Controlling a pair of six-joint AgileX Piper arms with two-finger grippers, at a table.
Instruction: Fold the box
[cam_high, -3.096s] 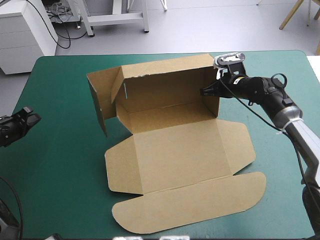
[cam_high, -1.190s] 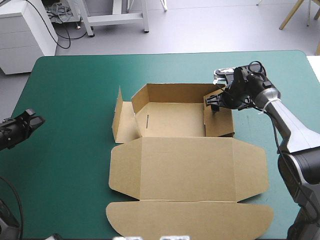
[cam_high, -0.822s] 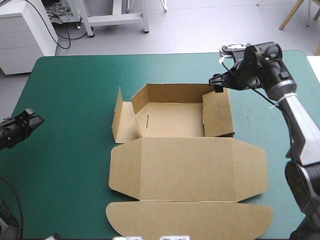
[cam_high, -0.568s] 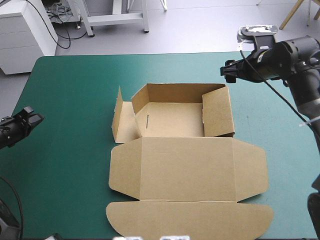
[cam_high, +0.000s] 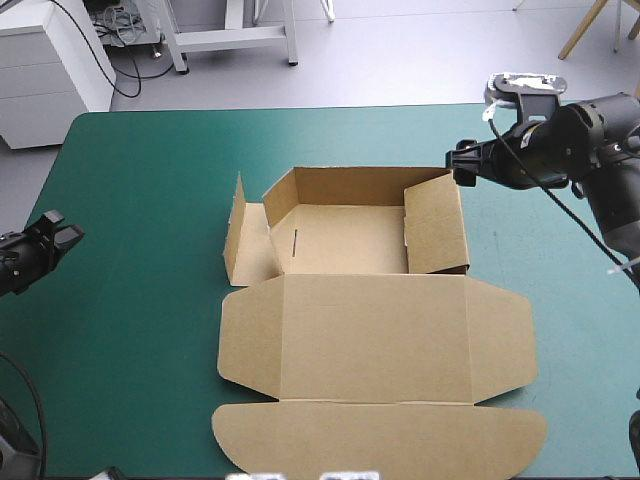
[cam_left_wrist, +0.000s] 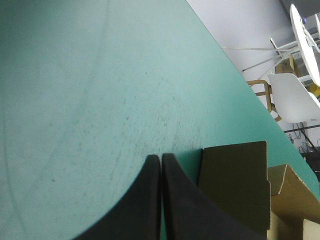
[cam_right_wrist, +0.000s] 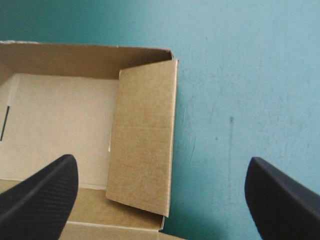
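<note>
A table with a teal-green cover has a brown box lying at its middle, partly built. The half of the box toward the table's far edge is an open tray. Its far wall stands upright, and its right wall is raised and doubled inward. On the tray's left side a flap stands on edge, splayed outward and not tucked in. The lid lies flat on the cover on the near side of the tray, with a small wing at each end. A long rounded tuck flap also lies flat, reaching toward the table's near edge.

The right gripper hangs in the air over the tray's far right corner. From its own camera its black fingers are spread wide apart with nothing between them. Below the right gripper are the doubled right wall, the tray's floor and bare cover just beside the wall.

The left gripper sits low at the table's left edge, well apart from the box. In its own view its fingers are pressed together into one pointed arch, empty, over bare cover. Ahead of the left gripper and a little to one side, the splayed flap stands on the cover. More of the box rises behind that flap.
</note>
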